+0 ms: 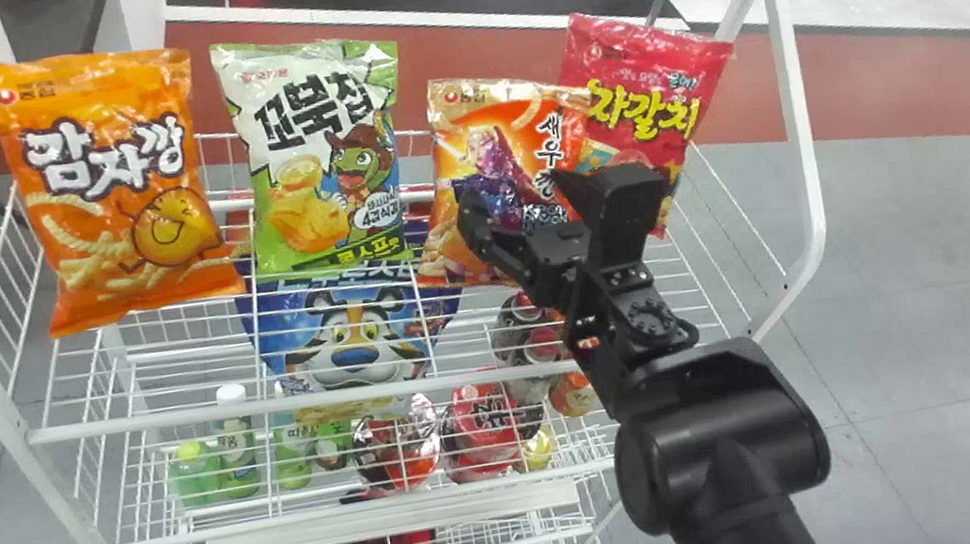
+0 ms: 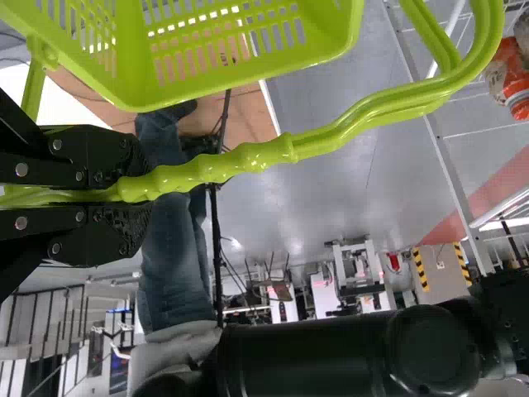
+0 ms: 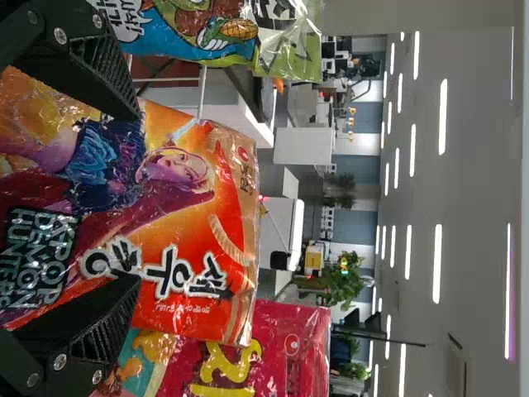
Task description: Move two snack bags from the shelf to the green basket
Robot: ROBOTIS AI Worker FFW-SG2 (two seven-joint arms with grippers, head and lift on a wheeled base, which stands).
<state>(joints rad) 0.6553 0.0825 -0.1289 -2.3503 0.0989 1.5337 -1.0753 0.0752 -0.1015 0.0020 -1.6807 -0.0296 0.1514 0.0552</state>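
Green basket, nearest lot: handle clasped in left gripper.

Right gripper: empty, fingers well parted; on the nearer arm for the likely first pick.

Orange-red snack bag: straight ahead of right gripper, on shelf's top tier, nearer right edge than left. Long axis close to upright, top tipped slightly rightward; fingers spread across its width. Contact: cannot tell. Probable next: short advance, then a squeeze from both sides.

Same tier, leftward: green-and-white bag; all-orange bag, toward left edge.

Red bag, toward far right corner: partly behind orange-red snack bag, possible snag for the right-hand finger.
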